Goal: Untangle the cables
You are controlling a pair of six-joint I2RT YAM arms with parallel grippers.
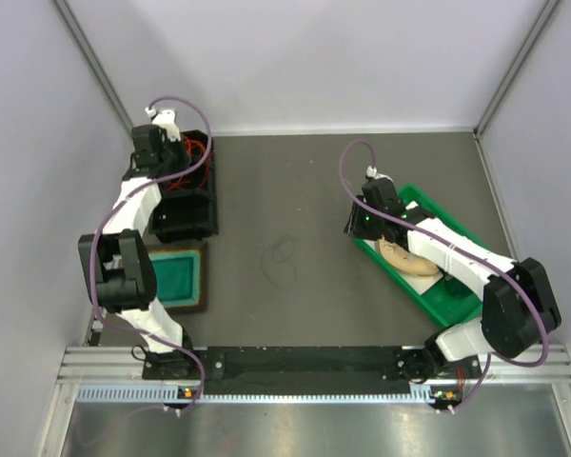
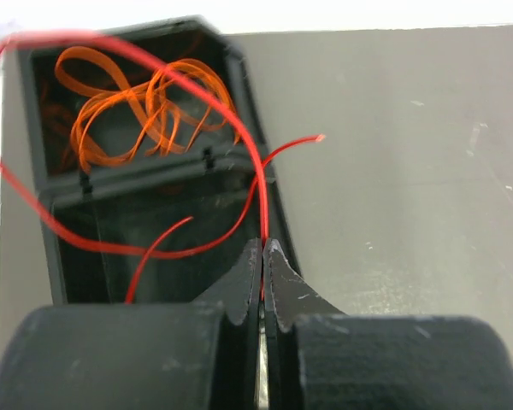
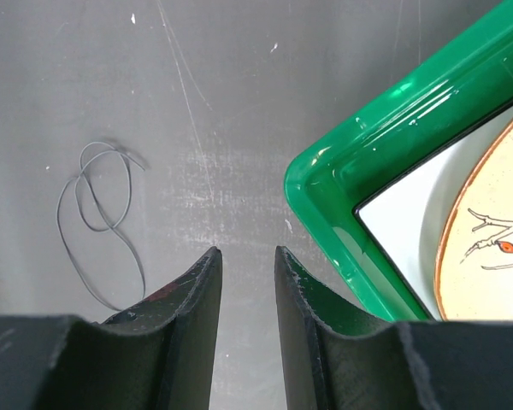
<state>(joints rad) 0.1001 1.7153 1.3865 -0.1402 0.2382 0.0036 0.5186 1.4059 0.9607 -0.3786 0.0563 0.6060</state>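
Note:
My left gripper (image 2: 263, 246) is shut on a thin red cable (image 2: 262, 213) just above the black bin (image 2: 239, 77). That cable rises from the fingertips in one wide loop over the bin, and its loose ends hang free. Several orange cables (image 2: 145, 107) lie tangled in the bin's far compartment; from above they show as orange-red cables (image 1: 198, 150). A thin dark cable (image 1: 281, 259) lies in loose loops mid-table, also seen as the dark cable (image 3: 103, 213) left of my right gripper (image 3: 246, 250). The right gripper is open and holds nothing.
A green tray (image 3: 342, 196) sits right of my right gripper and holds a speckled plate (image 3: 487, 231). In the top view the green tray (image 1: 454, 303) lies under the right arm. A teal dish (image 1: 176, 276) on a dark mat sits near the left arm.

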